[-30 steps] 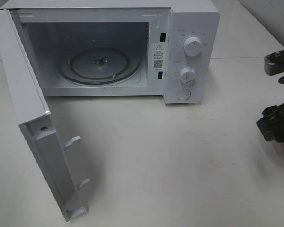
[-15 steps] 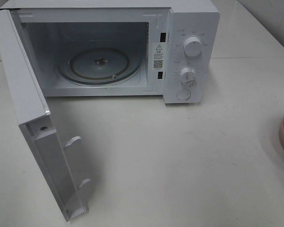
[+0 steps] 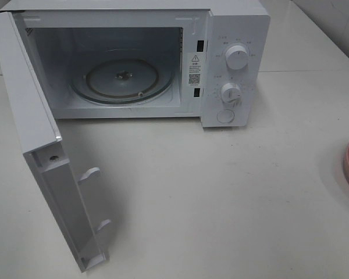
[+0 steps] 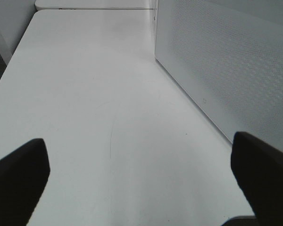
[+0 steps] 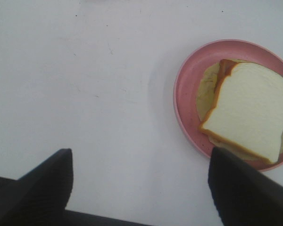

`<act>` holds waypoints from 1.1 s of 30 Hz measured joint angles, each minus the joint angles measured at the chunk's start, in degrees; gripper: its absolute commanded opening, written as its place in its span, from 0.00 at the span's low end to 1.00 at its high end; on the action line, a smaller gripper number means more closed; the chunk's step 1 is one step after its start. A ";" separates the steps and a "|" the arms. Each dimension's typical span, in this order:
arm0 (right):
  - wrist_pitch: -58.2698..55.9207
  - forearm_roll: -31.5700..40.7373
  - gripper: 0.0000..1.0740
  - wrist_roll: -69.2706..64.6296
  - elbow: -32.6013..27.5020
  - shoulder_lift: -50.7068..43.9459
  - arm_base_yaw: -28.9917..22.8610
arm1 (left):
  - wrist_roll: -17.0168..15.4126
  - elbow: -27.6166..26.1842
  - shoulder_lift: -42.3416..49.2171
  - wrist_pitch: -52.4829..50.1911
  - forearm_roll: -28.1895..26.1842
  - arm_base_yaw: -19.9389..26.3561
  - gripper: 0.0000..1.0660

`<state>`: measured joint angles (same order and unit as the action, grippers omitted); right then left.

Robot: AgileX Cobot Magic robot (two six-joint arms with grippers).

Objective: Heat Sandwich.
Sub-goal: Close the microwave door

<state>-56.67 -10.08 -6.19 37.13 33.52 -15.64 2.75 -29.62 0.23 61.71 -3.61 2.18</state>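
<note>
**Sandwich waiting on plate, microwave open and ready**

Step in hand, as judged: staying clear of the plate after letting go of it. Right end effector hanging over the bare surface, fingers spread wide apart, nothing between them. Sandwich lying flat on the pink plate, off to the side of the right end effector, beyond one fingertip, not touched. White bread on top, tan-orange crust along one edge, pale filling showing underneath. In the high view only a sliver of the plate visible at the right border, well apart from the microwave; sandwich itself cut off there.

Left end effector also wide apart and empty, low over the surface, with the perforated face of the open door just beside one finger.

Microwave door swung fully open, glass turntable bare inside.

Next move, probably: keeping the right end effector away from the plate. No carry into the cavity afterwards, the plate staying where it is.

Writing: a warning sticker with a triangle sign and a code square on the microwave frame; small marks around the two knobs. Too small to read. No brand name visible.
</note>
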 measured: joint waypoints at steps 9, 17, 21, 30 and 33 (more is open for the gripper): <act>-1.26 2.58 0.71 0.00 -6.53 -13.06 0.00 | 0.00 0.00 0.00 0.00 -0.06 0.00 0.94; -1.15 2.98 0.71 0.46 -8.37 -18.91 1.95 | 0.00 0.00 0.00 0.00 -0.06 0.00 0.94; -1.15 4.07 0.71 2.06 -8.37 -22.29 6.19 | 0.00 0.00 0.00 0.00 -0.06 0.00 0.94; -1.03 6.93 0.71 6.19 -8.37 -30.83 12.26 | 0.00 0.00 0.00 0.00 -0.06 0.00 0.94; -1.15 6.99 0.71 6.19 -8.37 -33.06 13.06 | 0.00 0.00 0.00 0.00 -0.06 0.00 0.94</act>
<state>-57.81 -3.09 0.00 28.76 0.46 -2.58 2.75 -29.62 0.23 61.71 -3.67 2.18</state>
